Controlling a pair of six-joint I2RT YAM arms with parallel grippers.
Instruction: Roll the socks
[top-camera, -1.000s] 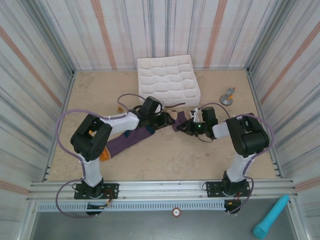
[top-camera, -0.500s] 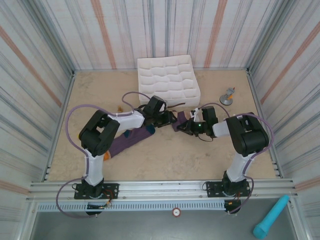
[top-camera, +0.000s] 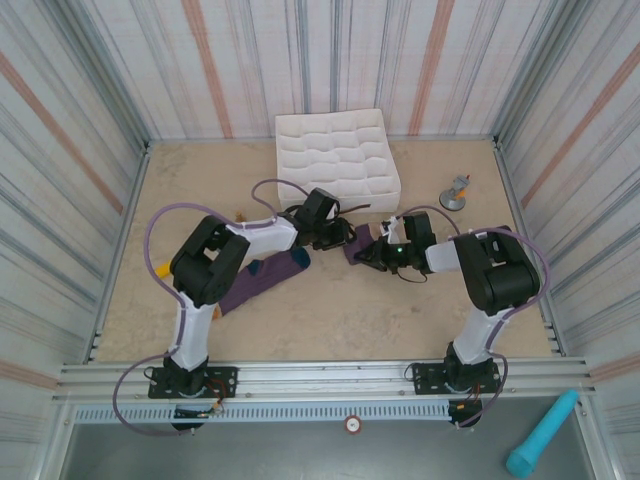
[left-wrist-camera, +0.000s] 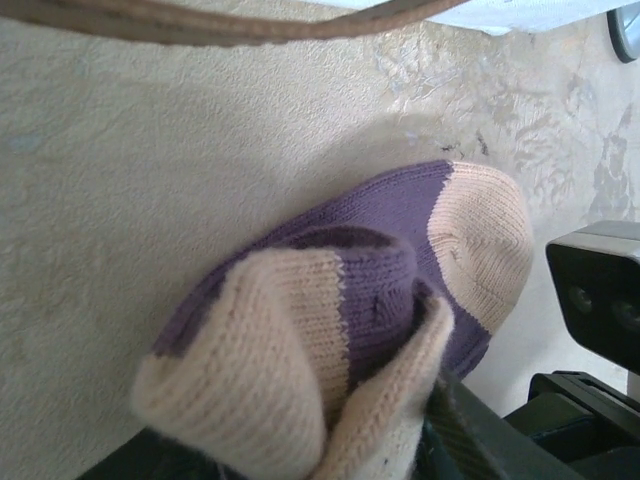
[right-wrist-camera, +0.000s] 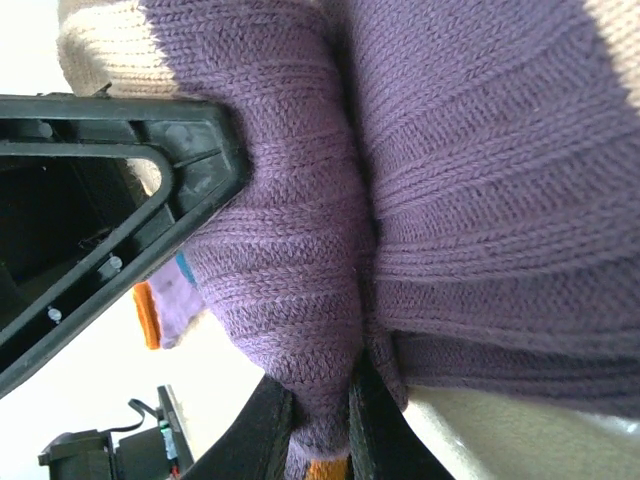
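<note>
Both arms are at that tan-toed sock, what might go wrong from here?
The right gripper pinches only a fold of the bunched sock; a slip may let it unroll. The left gripper is very close to it, so they might collide. The left arm overhangs the other sock and might drag it.

There were 2 purple socks (top-camera: 255, 284) on the desk, 1 white gridded box (top-camera: 338, 158) at the far side, 1 small metal stand (top-camera: 456, 192) far right, 1 teal tube (top-camera: 540, 433) near right, and 2 robot arms (top-camera: 200, 270).
</note>
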